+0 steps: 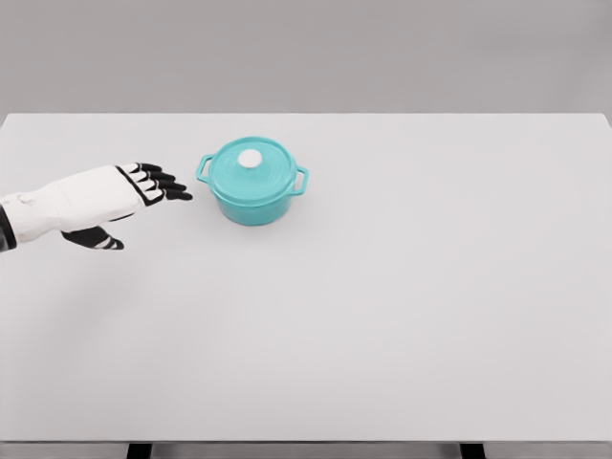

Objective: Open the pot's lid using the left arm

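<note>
White tabletop [382,325] fills nearly the whole head view, with a plain grey wall behind its far edge and 2 dark leg tops showing under the near edge. Nearest the robot, a broad bare stretch of table runs below and to the right of the left hand [115,206], so open surface lies on that side. The hand comes in from the left edge on its white forearm, palm side down, its black fingers [163,182] stretched out loosely and holding nothing; the thumb [96,239] hangs lower, apart from the fingers. The fingertips point toward the pot [252,196] and stop just short of it, a small gap of table between them and its closer side handle [204,169]. The pot is teal, round and upright, standing just beyond and right of the hand, in the far-left part of the table. Its lid [251,170] sits closed on it, so the inside is hidden. 1 white knob [250,159] stands at the lid's middle. The 2 side handles lie along a line running left to right, tilted slightly; the second handle [302,180] faces away from the hand. Farther on, bare table continues to the back edge.
</note>
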